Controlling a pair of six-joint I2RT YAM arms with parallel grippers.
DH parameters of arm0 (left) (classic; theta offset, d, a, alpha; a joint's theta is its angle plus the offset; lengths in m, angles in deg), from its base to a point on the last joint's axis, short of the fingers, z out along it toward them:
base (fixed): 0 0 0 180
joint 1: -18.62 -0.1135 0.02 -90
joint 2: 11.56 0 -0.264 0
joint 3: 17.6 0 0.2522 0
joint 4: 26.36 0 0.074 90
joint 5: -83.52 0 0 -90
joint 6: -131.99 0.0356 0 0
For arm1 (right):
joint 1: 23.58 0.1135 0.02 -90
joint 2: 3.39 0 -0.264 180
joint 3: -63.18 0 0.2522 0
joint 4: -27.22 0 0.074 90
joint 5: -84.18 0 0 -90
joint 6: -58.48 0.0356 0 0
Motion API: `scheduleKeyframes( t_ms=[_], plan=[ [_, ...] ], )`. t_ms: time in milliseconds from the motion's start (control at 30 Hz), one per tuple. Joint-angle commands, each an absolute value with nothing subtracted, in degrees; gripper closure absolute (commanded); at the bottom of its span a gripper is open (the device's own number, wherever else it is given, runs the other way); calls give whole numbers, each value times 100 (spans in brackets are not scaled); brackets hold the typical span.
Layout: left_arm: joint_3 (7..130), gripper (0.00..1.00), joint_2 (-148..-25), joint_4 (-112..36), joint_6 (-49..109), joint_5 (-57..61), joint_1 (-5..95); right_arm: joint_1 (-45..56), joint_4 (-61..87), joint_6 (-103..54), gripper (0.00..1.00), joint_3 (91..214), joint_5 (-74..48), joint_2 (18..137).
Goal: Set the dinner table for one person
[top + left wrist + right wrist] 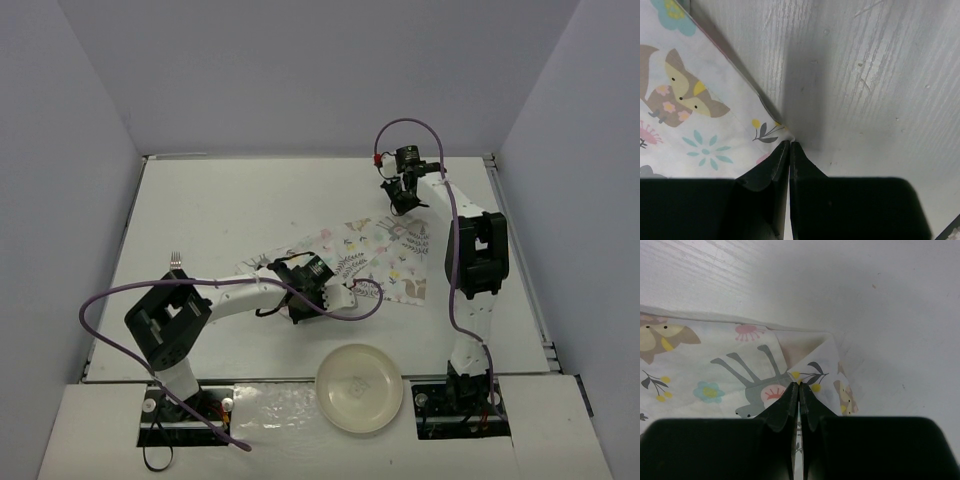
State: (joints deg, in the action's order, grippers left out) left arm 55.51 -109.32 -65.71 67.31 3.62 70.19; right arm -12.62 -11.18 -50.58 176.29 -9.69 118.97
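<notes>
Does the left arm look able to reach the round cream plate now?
Probably yes, but not at once. The left gripper is shut on a corner of the printed cloth placemat and must release it first. The round cream plate lies close by, with only bare white table between.

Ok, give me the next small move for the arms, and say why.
Probably raise both pincers slightly and draw them apart to stretch the placemat flat. The left pincer is shut at one corner, the right pincer on a folded-over corner, and it lies rumpled on the dinner table.
</notes>
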Motion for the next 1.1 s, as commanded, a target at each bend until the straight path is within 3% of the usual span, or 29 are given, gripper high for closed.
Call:
scheduleKeyframes(
  t_ms=[0,300,867,1067],
  plan=[
    [5581,100,-10744,-6771,6940,4,6908,-1233,-1044,-5032,100,17670,-934,11464],
    [7260,100,-9891,-7931,7343,223,5195,-1312,-1044,-5203,100,17750,-824,10967],
    [8376,100,-9721,-8099,7312,-64,4455,-1338,-1219,-5735,100,17098,-735,9570],
    [9062,100,-9024,-8599,7206,89,4280,-1338,-1413,-6016,100,17186,-1099,8367]
  ],
)
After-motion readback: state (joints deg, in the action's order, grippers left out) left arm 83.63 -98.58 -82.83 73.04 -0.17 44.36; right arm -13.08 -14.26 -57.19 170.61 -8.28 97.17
